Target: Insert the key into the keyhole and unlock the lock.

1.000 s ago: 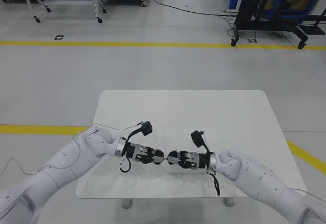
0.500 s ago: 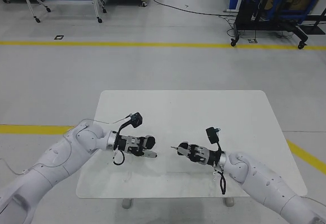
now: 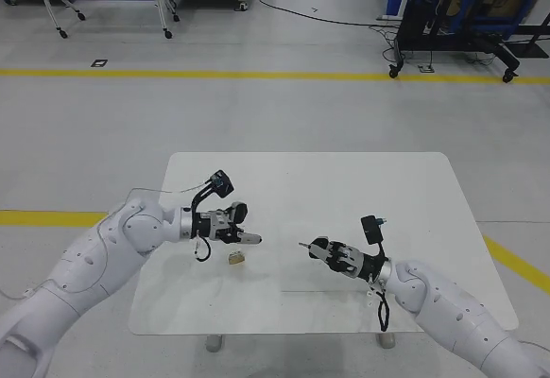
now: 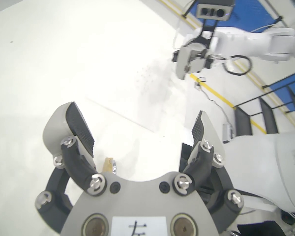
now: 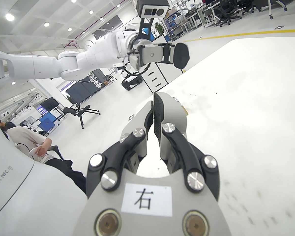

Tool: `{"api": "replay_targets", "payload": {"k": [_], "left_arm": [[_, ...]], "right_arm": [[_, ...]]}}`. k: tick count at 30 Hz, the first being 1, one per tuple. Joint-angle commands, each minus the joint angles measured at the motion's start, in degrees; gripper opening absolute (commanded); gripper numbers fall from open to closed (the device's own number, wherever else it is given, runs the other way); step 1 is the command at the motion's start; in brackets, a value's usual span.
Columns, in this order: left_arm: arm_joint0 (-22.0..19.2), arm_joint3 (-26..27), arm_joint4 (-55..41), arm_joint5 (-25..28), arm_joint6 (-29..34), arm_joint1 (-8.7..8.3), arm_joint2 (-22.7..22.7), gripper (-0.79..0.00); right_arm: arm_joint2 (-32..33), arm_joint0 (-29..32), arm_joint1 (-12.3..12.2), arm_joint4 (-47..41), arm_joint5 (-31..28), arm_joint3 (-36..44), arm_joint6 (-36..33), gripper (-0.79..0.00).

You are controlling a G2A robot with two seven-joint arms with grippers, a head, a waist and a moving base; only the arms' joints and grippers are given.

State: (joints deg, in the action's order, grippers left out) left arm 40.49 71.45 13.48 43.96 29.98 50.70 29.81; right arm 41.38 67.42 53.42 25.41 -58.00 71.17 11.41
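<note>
Left tool (image 3: 253, 239) spread, level over smooth white bench (image 3: 369, 180) — small brass lock (image 3: 237, 258) lying just beside. Right tool (image 3: 313, 249) pressed together — pinching thin metal key (image 3: 301, 247).

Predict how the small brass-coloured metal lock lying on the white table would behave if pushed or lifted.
The small brass-coloured metal lock looks solid, so it is probably stiff and heavy for its size. Lying on the smooth white table, it would likely slide, not roll. Being so small, it may be easy to fumble in a grasp.
</note>
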Motion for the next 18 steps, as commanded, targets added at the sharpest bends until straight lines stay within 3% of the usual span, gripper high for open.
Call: {"api": "replay_targets", "payload": {"k": [1,5,9,14,18], "left_arm": [[1.1,1.0,9.3,2.3,0.0,-1.33,1.7,0.0],[5.1,7.2,21.2,0.4,2.0,-4.36,5.0,0.0],[10.3,14.8,26.8,-2.2,6.5,-7.31,8.2,0.0],[14.4,20.7,28.5,-5.7,10.2,-9.12,10.8,0.0],[14.9,22.3,29.4,-7.4,11.3,-8.99,11.0,-0.194]], "right_arm": [[0.0,0.0,0.0,0.0,0.0,0.0,0.0,-0.785],[0.0,0.0,0.0,0.0,0.0,0.0,0.0,-0.785],[0.0,0.0,0.0,0.0,0.0,0.0,0.0,-0.785],[0.0,0.0,0.0,0.0,0.0,0.0,0.0,-0.785],[0.0,0.0,0.0,0.0,0.0,0.0,0.0,-0.785]]}}
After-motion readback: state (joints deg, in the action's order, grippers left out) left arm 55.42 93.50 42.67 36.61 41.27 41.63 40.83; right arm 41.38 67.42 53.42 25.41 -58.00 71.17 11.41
